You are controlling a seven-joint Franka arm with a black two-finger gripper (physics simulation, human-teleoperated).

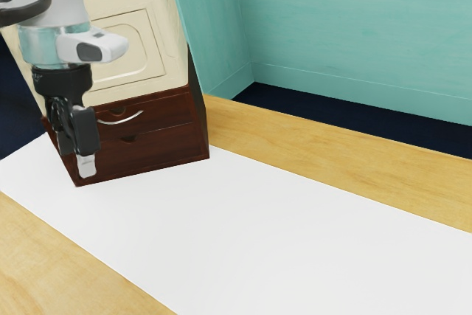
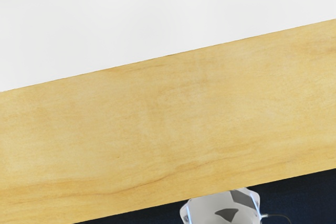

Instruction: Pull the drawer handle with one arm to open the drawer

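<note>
The dark brown drawer cabinet stands at the exterior view's left, its two drawer fronts flush with the body. A curved silver handle crosses the upper drawer front. My black gripper points downward in the exterior view, overlapping the cabinet's left part, with its fingers apart and nothing seen between them. The handle appears just to the exterior view's right of the gripper, with no visible contact. How far the gripper stands in front of the cabinet is hard to tell.
A cream container rests on top of the cabinet. A white sheet covers much of the wooden table, and a teal wall rises behind. The wrist view includes the white robot base beyond the table edge.
</note>
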